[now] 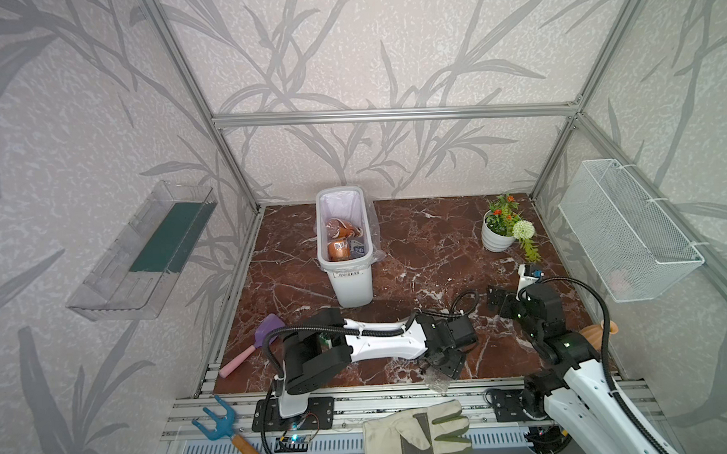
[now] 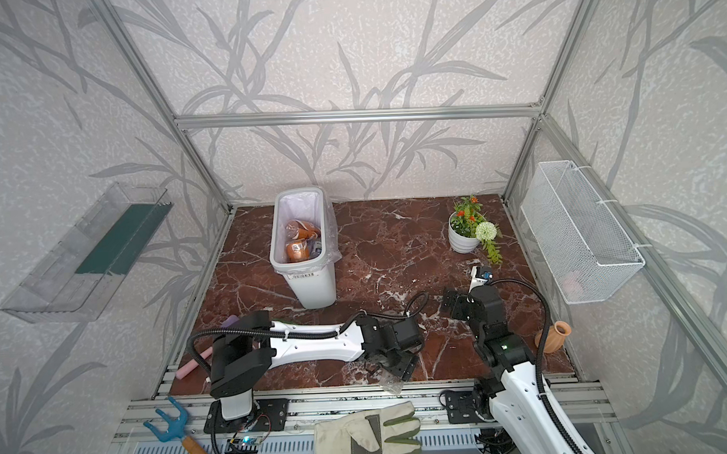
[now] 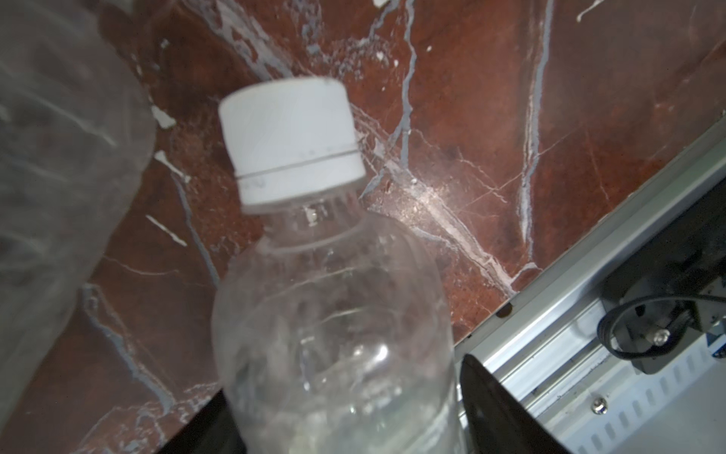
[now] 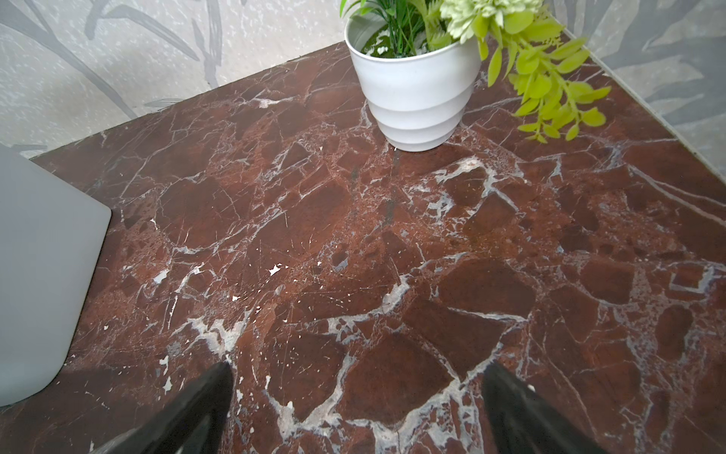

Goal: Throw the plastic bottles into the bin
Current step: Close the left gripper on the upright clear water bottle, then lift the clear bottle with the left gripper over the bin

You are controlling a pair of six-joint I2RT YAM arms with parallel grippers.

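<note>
A small clear plastic bottle with a white screw cap [image 3: 334, 334] lies on the red-brown marble bench [image 4: 353, 236] at its near edge, just beside the aluminium rail [image 3: 589, 334]. The left jaws straddle its body, with a black finger [image 3: 499, 408] on either side; whether they already press on it or merely stand around it I cannot tell. It looks empty and thin-walled, so it is probably very light, springy and slick, and it may dent or squirt out of a hard pinch. The wide body below the shoulder looks the safest hold, rather than the tapering neck or the cap. The right jaws are spread wide over bare marble and hold nothing. The tall narrow white plastic bin [image 1: 349, 282] with a translucent liner stands well apart toward the back. It holds two brown-labelled bottles [image 1: 338, 249] and a scrap of bluish label beside them. The white ribbed flowerpot [image 1: 496, 236] holds artificial plants. The white wire-mesh basket [image 1: 628, 235] on the right wall holds something pale that I cannot make out.
</note>
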